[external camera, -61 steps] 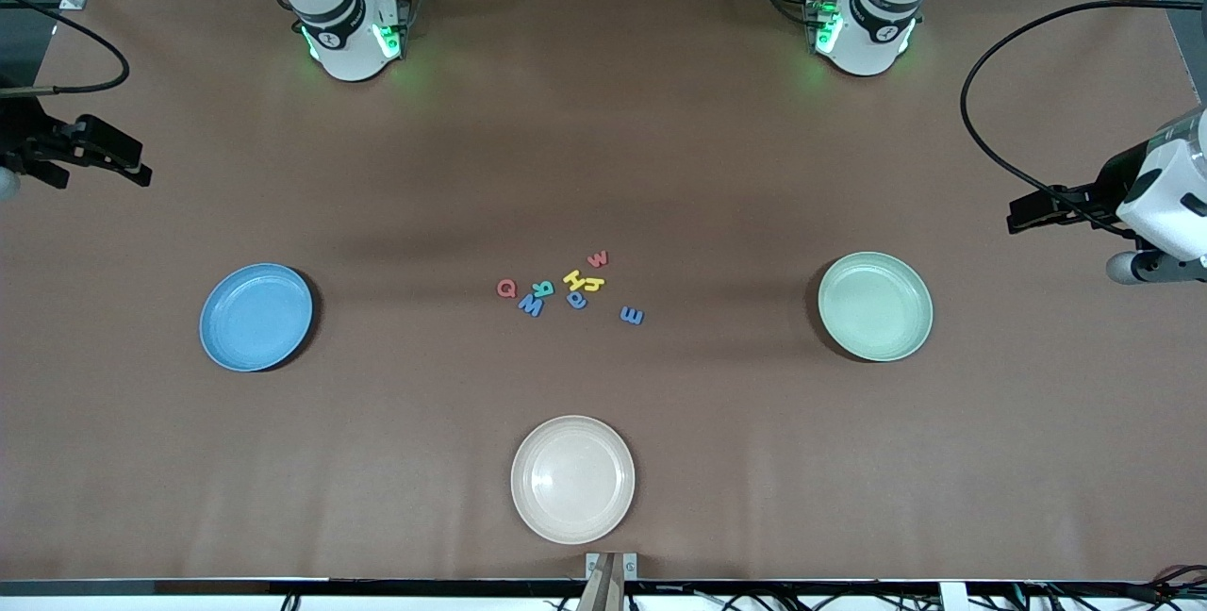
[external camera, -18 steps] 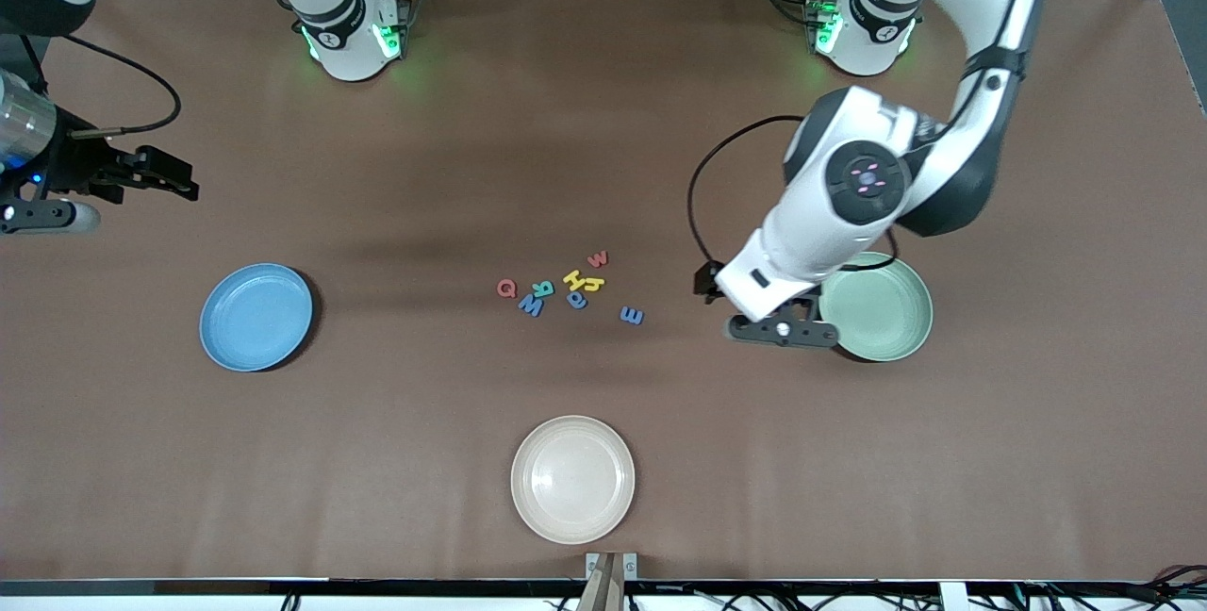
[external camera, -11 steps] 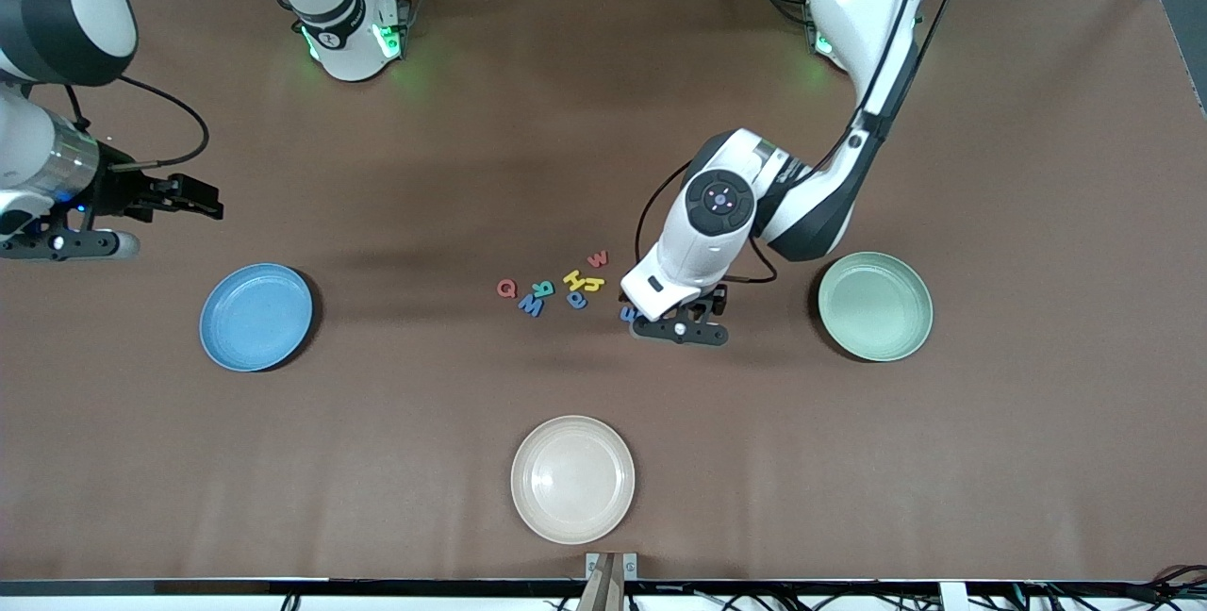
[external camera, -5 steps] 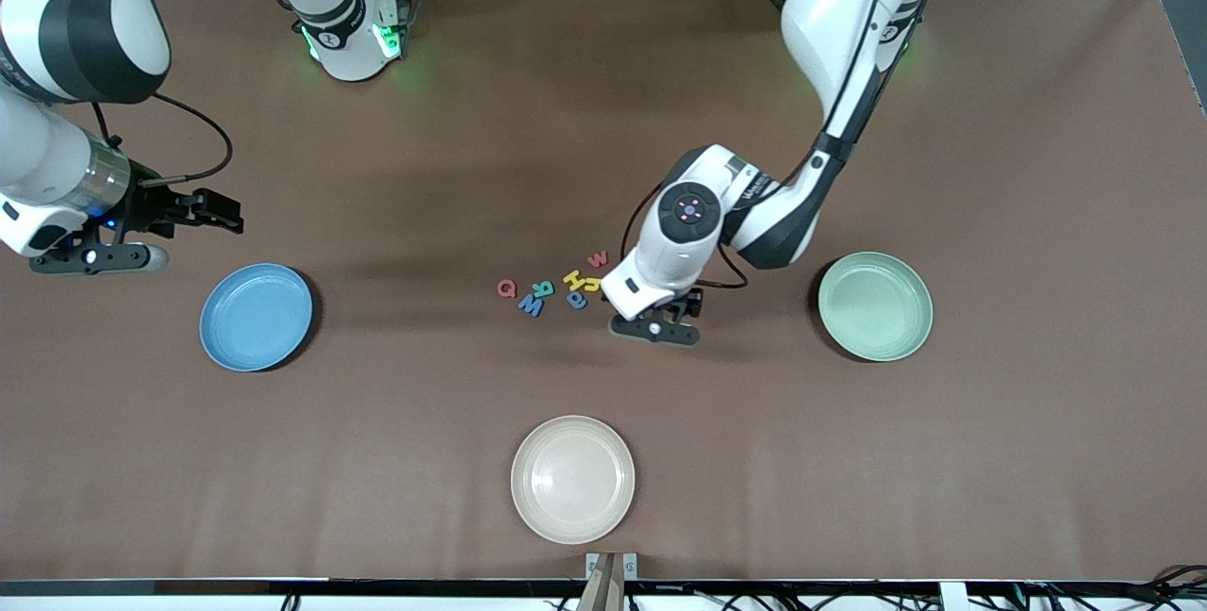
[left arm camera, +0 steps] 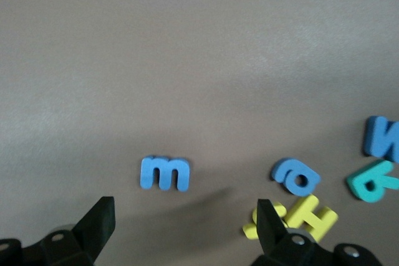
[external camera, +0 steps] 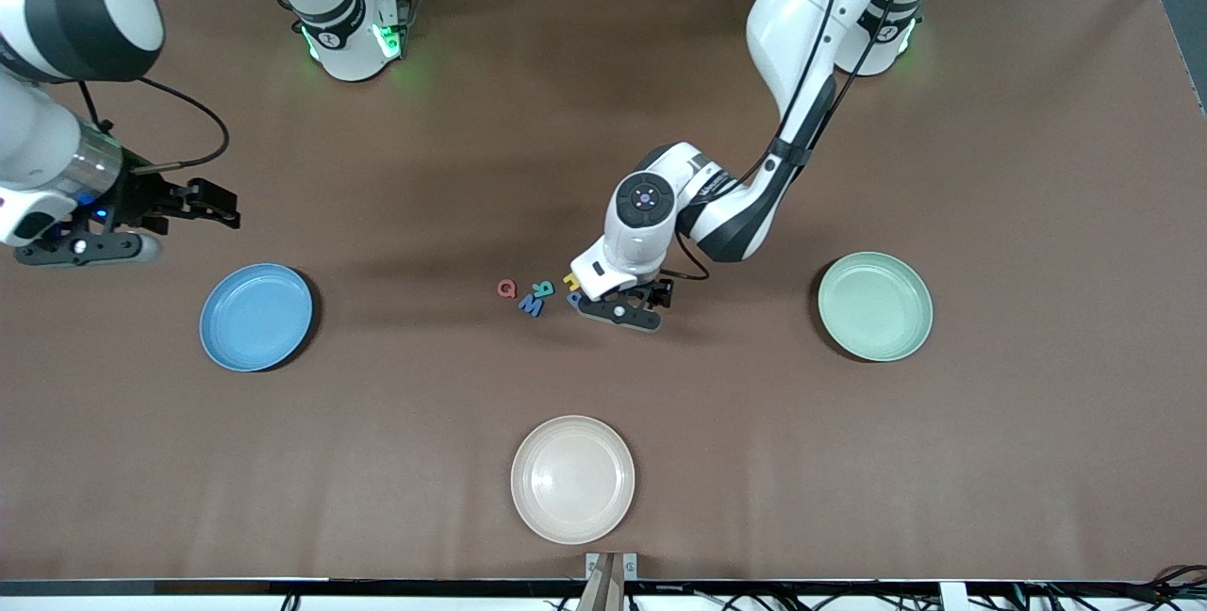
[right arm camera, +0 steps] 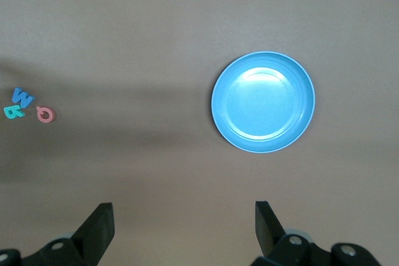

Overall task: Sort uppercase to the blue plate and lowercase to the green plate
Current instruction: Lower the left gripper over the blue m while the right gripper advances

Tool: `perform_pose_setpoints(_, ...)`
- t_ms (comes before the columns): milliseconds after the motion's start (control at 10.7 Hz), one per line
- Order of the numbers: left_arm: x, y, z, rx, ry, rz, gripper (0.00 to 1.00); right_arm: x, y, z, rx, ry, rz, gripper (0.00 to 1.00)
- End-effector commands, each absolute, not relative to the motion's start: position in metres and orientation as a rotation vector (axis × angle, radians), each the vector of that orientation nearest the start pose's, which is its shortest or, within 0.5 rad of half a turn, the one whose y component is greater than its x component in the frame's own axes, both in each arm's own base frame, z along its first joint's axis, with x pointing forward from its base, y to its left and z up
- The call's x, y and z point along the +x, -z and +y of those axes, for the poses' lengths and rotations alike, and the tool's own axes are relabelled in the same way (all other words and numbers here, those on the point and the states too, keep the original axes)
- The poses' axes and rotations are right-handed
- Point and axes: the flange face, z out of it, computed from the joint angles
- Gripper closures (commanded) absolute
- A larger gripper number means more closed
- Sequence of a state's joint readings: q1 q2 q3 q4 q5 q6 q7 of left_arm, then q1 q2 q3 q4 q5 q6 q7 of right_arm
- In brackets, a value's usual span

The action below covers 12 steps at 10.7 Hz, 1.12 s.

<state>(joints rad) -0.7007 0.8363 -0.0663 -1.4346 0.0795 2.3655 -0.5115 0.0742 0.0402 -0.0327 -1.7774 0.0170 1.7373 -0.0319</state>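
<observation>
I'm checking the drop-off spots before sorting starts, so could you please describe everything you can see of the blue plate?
The blue plate is round, shallow and sky-blue, with a low raised rim and a smooth, slightly glossy surface that looks like plastic. It sits flat and upright on the brown table toward the right arm's end, with no letters in it and nothing touching it. The right end effector hangs open above the table close by it.

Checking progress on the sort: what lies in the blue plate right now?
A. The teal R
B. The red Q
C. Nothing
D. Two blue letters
C: the blue plate shows only bare surface, while the red Q sits on the table with the cluster.
</observation>
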Motion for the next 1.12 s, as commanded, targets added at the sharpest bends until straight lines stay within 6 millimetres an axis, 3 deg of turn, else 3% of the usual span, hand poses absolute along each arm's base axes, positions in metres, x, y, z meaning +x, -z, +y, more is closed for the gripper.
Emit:
perform_pose_setpoints(0,0.543,-0.193,-0.497,-3.074,0.222,0.536,0.00,0.577,-0.503,0.021,-3.136,-0.106,-0.079,0.00)
perform_pose_setpoints(186,0.546,-0.186,-0.492,-3.053,0.224,0.545,0.00,0.580,-0.491,0.014,-3.136,-0.151,-0.053,0.00)
perform_pose_setpoints(372,0.546,-0.184,-0.492,-3.072,0.214,0.518,0.00,0.585,-0.465,-0.011,-3.126,-0.223,0.007,0.00)
perform_pose_setpoints(651,0.558,-0.184,-0.479,-3.085,0.214,0.490,0.00,0.579,-0.447,-0.011,-3.112,-0.294,0.025,0.00)
perform_pose_setpoints(1024,0.557,-0.185,-0.481,-3.156,0.159,0.403,0.00,0.577,-0.437,-0.007,-3.112,-0.316,0.030,0.00)
